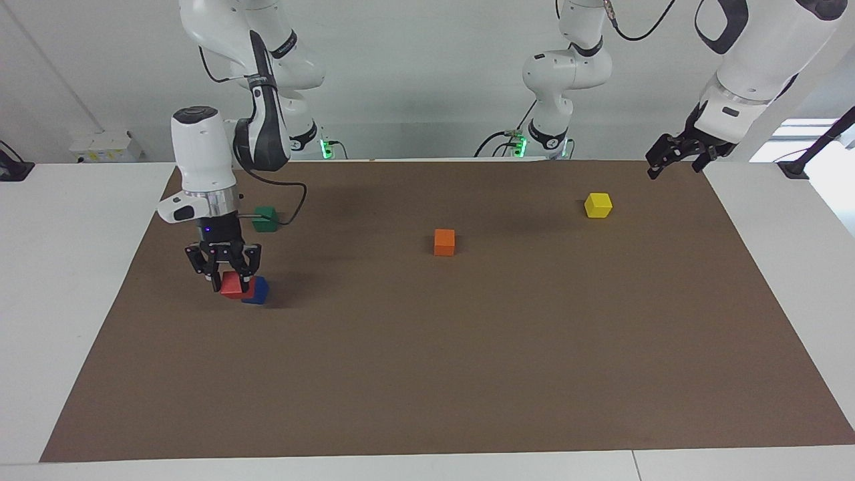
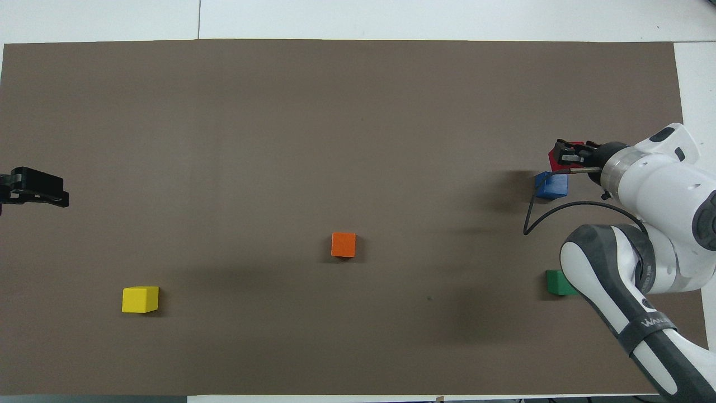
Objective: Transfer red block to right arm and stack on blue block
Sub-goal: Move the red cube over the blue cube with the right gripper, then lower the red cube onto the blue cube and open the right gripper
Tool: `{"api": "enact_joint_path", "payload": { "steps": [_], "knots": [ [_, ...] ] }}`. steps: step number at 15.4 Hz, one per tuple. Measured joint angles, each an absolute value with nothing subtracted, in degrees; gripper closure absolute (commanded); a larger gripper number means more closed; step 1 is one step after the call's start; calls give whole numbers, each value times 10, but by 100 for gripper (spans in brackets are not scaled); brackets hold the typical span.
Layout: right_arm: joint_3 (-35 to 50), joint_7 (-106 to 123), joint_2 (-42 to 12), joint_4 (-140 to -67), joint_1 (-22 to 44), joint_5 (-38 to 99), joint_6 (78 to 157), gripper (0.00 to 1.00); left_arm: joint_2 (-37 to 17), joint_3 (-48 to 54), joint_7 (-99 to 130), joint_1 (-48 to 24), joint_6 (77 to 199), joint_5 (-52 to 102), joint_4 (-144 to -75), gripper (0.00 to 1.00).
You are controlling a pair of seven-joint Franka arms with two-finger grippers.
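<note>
The handover looks done: the right tool (image 1: pixel 226 281) grips the red block (image 1: pixel 234 286) low over the surface, just beside the blue block (image 1: pixel 258 290), not yet on it. The left tool (image 1: pixel 674 155) waits, fingers wide. Stacking remains.
</note>
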State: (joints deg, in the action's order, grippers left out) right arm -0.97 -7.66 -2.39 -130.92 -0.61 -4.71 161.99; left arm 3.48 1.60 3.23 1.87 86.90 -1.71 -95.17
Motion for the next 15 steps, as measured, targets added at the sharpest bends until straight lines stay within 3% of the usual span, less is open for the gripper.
{"api": "enact_joint_path", "payload": {
  "steps": [6, 12, 15],
  "knots": [
    [-11, -113, -29, -1311, -10, -67, 1597, 100, 33, 15, 32, 17, 869, -17, -952, 0],
    [-12, -290, -26, -1325, -12, -241, 1596, 100, 33, 13, 32, 17, 867, -17, -953, 0],
    [-12, -303, -22, -1330, -12, -251, 1596, 100, 33, 13, 32, 17, 866, -17, -953, 0]
  ]
}}
